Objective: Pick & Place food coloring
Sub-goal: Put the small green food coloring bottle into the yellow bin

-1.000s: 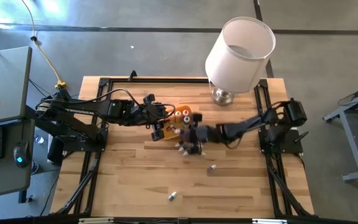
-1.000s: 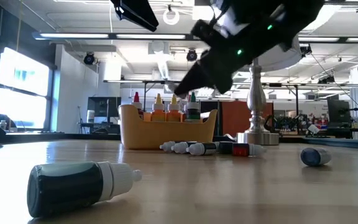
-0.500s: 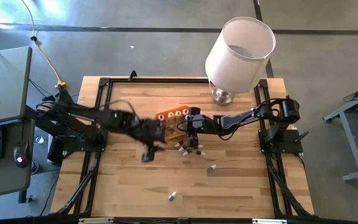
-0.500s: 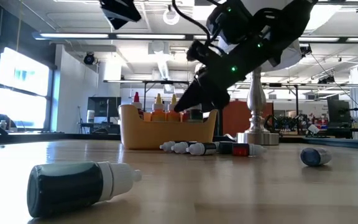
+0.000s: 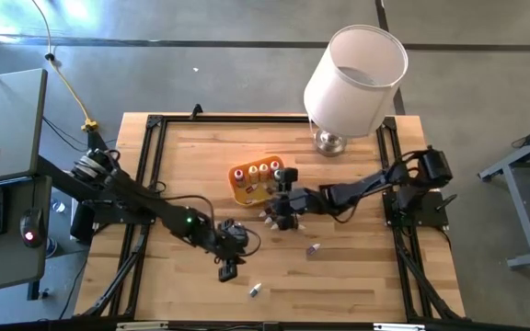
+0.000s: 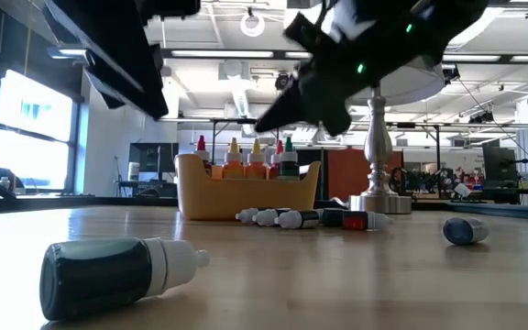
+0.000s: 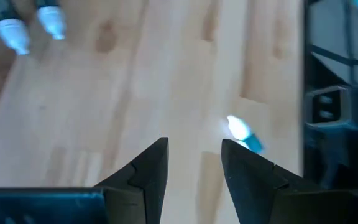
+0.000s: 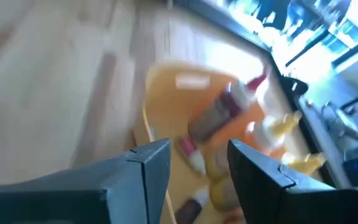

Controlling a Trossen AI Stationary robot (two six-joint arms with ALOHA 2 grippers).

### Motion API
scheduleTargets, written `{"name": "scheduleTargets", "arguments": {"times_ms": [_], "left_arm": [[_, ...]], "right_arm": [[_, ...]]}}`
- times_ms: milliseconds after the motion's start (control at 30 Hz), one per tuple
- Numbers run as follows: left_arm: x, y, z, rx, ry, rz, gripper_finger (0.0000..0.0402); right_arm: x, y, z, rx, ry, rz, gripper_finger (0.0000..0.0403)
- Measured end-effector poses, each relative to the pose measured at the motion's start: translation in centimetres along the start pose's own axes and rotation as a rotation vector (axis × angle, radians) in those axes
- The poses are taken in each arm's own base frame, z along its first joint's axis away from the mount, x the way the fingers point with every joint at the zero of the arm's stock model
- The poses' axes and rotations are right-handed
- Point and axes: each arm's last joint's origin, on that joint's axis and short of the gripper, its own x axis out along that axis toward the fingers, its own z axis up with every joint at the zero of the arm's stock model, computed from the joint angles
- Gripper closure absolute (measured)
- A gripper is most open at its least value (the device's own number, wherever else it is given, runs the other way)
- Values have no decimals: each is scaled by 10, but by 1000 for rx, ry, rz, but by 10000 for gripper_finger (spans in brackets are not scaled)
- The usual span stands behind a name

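Five bottles [image 6: 246,158] stand in the orange tray [image 5: 243,187]; several lie loose on the table [image 5: 357,285]. Both tools, left [image 7: 193,163] and right [image 8: 197,163], gape empty.

Orange plastic tray [image 5: 244,188]; red, yellow, orange, green upright bottles [image 6: 246,158] inside. Dark-bodied, white-capped lying bottle [image 6: 117,275]. Pale striped wooden table [image 5: 357,276]. White lampshade [image 5: 355,78].

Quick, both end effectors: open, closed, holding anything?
Left end effector: open, empty, above bare wood.
Right end effector: open, empty, by the orange tray.
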Motion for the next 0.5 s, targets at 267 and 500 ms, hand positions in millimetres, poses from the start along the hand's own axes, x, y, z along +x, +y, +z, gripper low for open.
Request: {"name": "scheduleTargets", "arguments": {"times_ms": [267, 500], "left_arm": [[14, 1, -4, -41, 10, 35, 254], [37, -5, -14, -23, 16, 15, 254]], "right_arm": [[-47, 27, 34, 51, -130, 69, 250], [-68, 44, 43, -116, -167, 46, 249]]}}
